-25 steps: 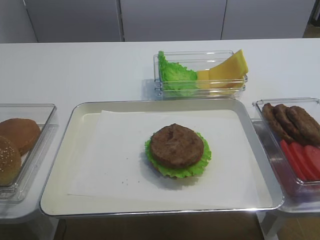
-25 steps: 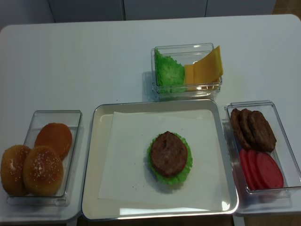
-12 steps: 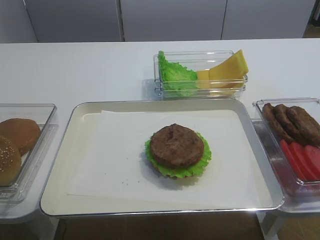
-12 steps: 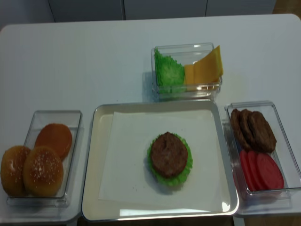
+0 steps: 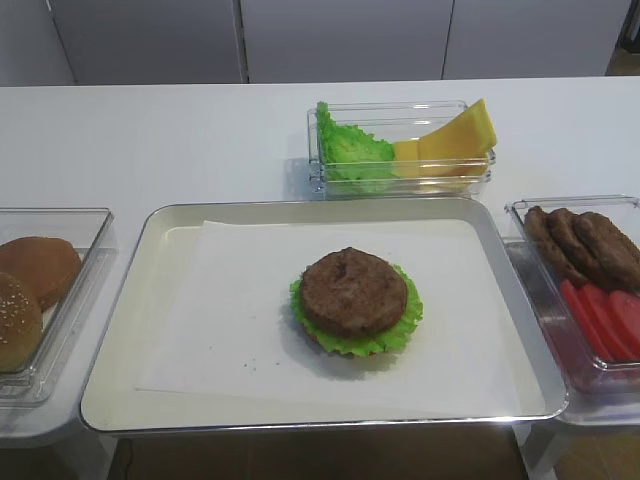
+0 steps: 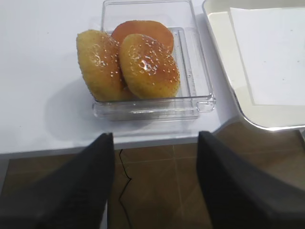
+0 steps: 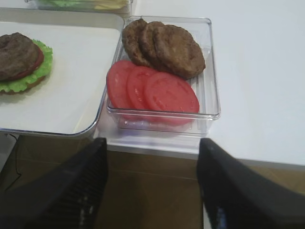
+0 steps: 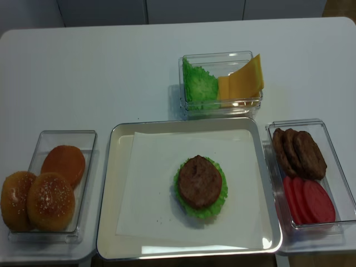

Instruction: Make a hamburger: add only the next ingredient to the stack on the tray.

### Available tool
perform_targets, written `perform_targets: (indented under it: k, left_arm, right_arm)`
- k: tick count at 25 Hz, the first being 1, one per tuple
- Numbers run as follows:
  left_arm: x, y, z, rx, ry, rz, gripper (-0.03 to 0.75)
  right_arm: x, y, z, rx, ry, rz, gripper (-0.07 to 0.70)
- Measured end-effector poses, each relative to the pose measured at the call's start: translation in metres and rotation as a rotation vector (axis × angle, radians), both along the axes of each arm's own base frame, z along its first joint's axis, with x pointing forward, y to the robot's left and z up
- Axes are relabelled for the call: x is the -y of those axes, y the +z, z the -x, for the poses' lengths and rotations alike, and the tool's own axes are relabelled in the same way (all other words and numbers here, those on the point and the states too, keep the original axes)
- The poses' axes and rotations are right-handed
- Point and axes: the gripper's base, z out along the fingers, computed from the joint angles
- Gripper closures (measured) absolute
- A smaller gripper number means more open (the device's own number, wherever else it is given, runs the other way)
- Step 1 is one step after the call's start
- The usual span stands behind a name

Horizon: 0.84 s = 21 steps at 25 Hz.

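Note:
On the paper-lined silver tray [image 5: 120, 300] [image 8: 105, 194] sits the stack [image 5: 354, 300] [image 8: 199, 183]. A dark brown meat patty [image 5: 354, 291] [image 7: 16, 55] lies flat on top of it, over a red tomato slice [image 7: 36, 59] and ruffled green lettuce [image 5: 405, 325]. My right gripper [image 7: 152, 143] hangs open and empty just off the table's front edge, in front of the box of patties [image 7: 164, 45] and tomato slices [image 7: 152, 90]. The left gripper [image 6: 155, 136] is likewise open and empty, off the front edge before the bun box. Neither gripper shows in the high views.
A clear box with three buns [image 6: 138, 62] [image 8: 50, 189] stands left of the tray. The box of patties and tomato [image 8: 303, 167] stands to the tray's right. Behind the tray is a box of lettuce and yellow cheese [image 5: 400, 150].

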Motion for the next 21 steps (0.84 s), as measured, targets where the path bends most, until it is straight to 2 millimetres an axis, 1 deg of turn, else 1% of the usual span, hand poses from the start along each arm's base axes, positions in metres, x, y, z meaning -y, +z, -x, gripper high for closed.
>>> perform_targets:
  k: [7, 12, 21]
  left_arm:
    - [0.0, 0.0, 0.0, 0.0, 0.0, 0.0, 0.307]
    - [0.0, 0.0, 0.0, 0.0, 0.0, 0.0, 0.307]
    - [0.0, 0.0, 0.0, 0.0, 0.0, 0.0, 0.307]
  right_arm:
    - [-0.0004, 0.0001, -0.0001, 0.0, -0.017, -0.002, 0.185]
    - [-0.0011, 0.0001, -0.0006, 0.001, -0.094, -0.002, 0.23]
    - [-0.0012, 0.0001, -0.0006, 0.001, -0.1, -0.002, 0.309]
